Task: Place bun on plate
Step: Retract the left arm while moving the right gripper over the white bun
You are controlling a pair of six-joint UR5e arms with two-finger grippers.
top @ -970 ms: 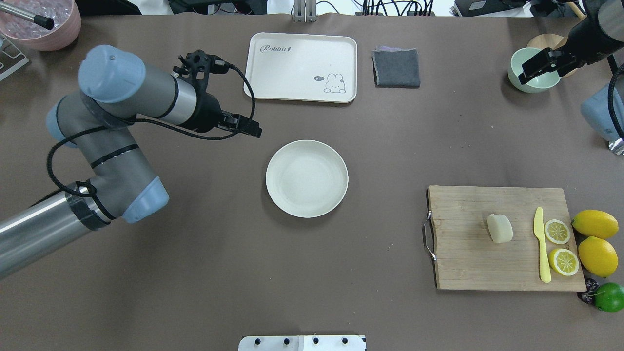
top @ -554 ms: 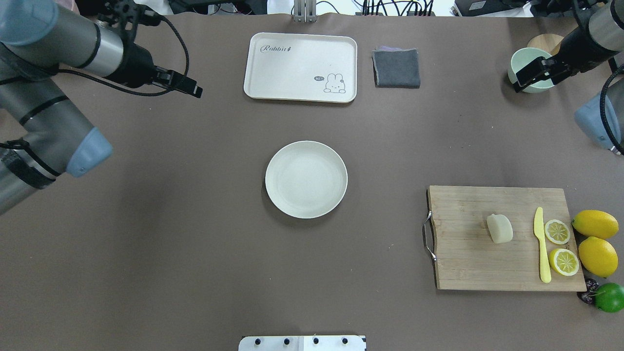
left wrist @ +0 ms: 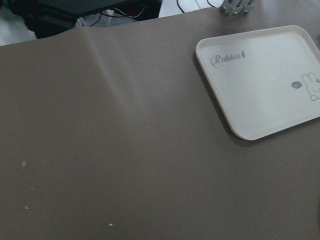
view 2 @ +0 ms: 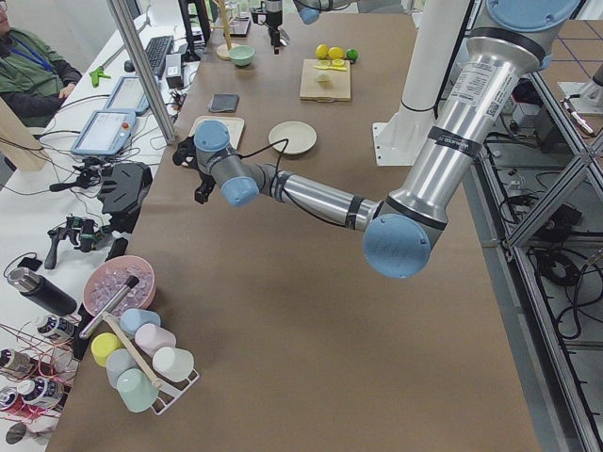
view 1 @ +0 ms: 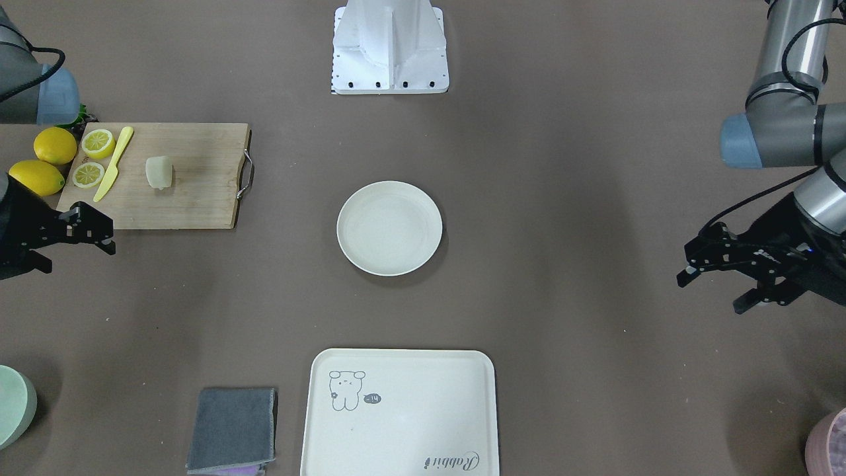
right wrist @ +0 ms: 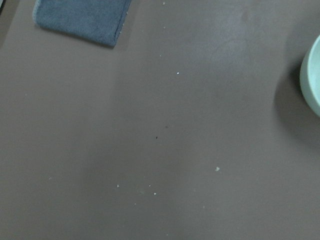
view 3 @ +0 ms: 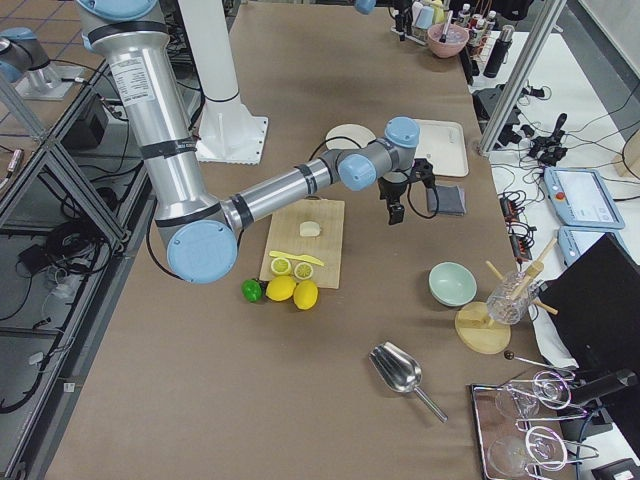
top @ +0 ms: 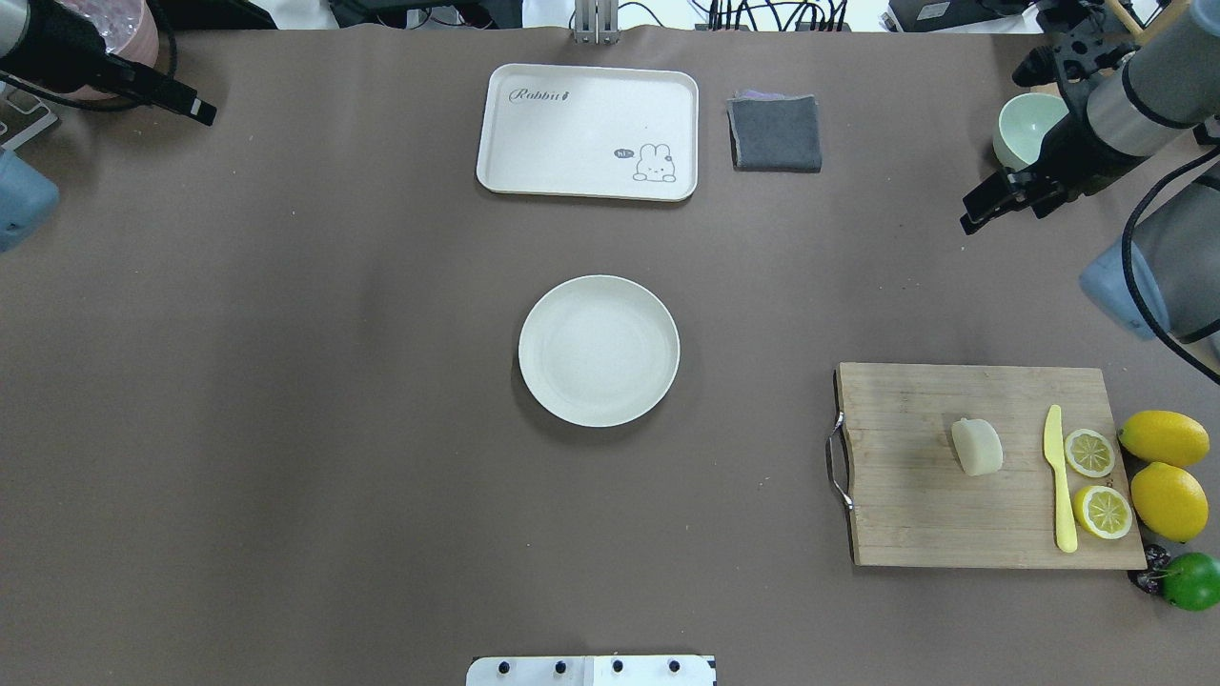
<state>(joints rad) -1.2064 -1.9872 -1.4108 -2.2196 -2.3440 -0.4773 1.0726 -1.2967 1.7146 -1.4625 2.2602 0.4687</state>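
Note:
The bun (top: 977, 446), a pale cream lump, lies near the middle of a wooden cutting board (top: 905, 514) at the table's right; the front-facing view shows the bun (view 1: 158, 172) too. The round off-white plate (top: 599, 350) (view 1: 389, 228) sits bare in the table's middle. My right gripper (top: 982, 205) (view 1: 109, 238) hovers open beside the green bowl, well behind the board and apart from the bun. My left gripper (top: 186, 103) (view 1: 710, 294) is open at the far left, far from both. Neither wrist view shows fingers.
A yellow knife (top: 1058, 476), two lemon halves (top: 1089, 453), whole lemons (top: 1163, 438) and a lime (top: 1191, 579) crowd the board's right side. At the back lie a cream tray (top: 586, 133), a grey cloth (top: 775, 133), a green bowl (top: 1025, 119) and a pink bowl (top: 124, 24).
My left arm has swung away from beside the plate to the far left back corner. My right gripper has moved off the green bowl, nearer and slightly leftward. Bun and plate have not moved.

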